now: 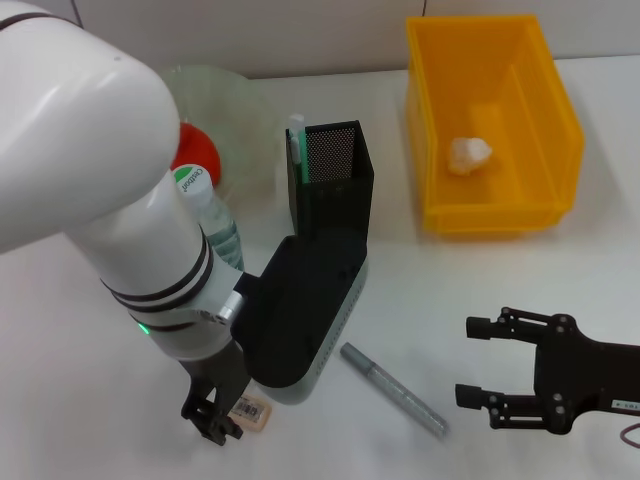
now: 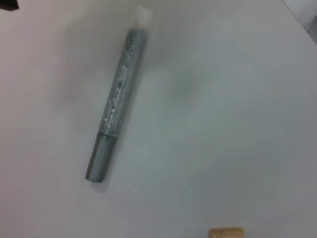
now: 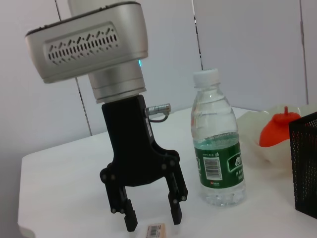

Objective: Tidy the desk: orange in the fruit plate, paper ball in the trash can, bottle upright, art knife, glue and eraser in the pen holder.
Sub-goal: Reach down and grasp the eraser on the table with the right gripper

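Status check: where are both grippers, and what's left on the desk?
Left gripper open, poised over eraser. Right gripper open, idle near the desk's right edge. Glue stick flat on desk, nothing blocking.

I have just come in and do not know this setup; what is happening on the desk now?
The left gripper hangs open just above the eraser. The right gripper waits open to the side. The paper ball is in the trash can, the bottle stands upright, and the glue lies on the table.
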`<state>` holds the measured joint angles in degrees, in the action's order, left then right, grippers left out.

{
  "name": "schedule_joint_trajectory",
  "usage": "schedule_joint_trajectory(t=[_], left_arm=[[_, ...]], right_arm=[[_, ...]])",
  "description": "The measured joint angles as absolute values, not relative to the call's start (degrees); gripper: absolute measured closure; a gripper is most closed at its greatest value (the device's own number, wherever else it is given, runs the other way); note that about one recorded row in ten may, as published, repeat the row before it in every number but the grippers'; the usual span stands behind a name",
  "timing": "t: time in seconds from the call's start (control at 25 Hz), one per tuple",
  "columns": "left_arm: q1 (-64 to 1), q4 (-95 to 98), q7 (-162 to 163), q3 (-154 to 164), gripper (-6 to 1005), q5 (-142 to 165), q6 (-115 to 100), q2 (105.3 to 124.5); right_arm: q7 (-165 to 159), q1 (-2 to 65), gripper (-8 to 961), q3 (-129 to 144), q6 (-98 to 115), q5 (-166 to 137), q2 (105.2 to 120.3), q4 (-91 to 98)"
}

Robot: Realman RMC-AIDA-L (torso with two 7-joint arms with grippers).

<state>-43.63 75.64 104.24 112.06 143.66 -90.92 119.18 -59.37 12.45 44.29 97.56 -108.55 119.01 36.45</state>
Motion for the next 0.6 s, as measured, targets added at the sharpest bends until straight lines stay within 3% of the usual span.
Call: schedule_joint_trajectory(t=[0.48, 0.6], left_arm=[[-44.1, 74.7, 104.0, 112.7, 324, 143.5, -90.6, 119.18], [-44.1, 74.5, 104.0, 113.2, 415, 143.5, -90.1, 119.18]], right_arm=[[-59.4, 12.7, 162, 44.3, 97.1, -108.6, 119.00, 36.3], [-59.4, 12.7, 162, 44.2, 97.1, -108.6, 119.00, 36.3]])
